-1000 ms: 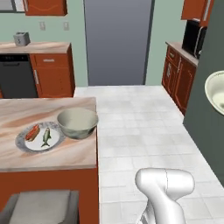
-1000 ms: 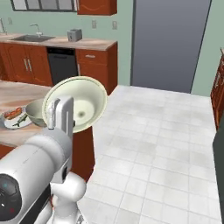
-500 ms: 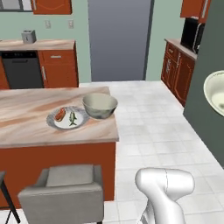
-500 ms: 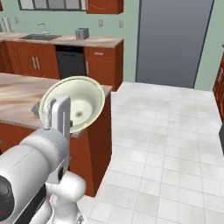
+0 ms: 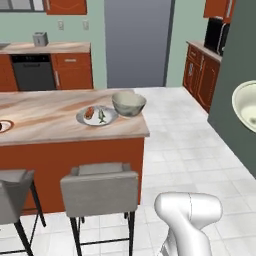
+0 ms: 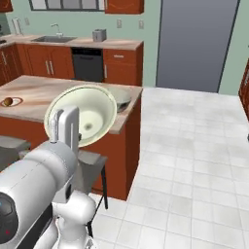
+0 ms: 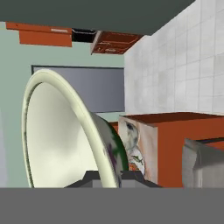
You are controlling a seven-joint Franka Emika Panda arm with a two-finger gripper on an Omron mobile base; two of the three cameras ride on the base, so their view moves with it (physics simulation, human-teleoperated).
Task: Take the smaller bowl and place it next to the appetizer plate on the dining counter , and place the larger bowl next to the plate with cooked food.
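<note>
Kitchen, tiled floor, island at left.
- Gripper (image 7: 105, 176): fingers pinched on the rim of the small bowl (image 6: 90, 114), carried on edge in the air, short of the counter (image 5: 45, 117).
- Chairs (image 5: 100, 187): at the near side.
- Large bowl (image 5: 129, 103): just beside the fish plate (image 5: 97, 115).
- Appetizer plate (image 6: 8, 101): far left.
- Risk: a rim-only hold could slip, and the bowl could clip the counter edge.

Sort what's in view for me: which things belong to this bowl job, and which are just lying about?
Job:
- smaller bowl, clamped in the gripper
- larger bowl
- plate with cooked food
- appetizer plate
- dining counter

Lying about:
- grey chairs
- toaster
- sink
- dishwasher
</note>
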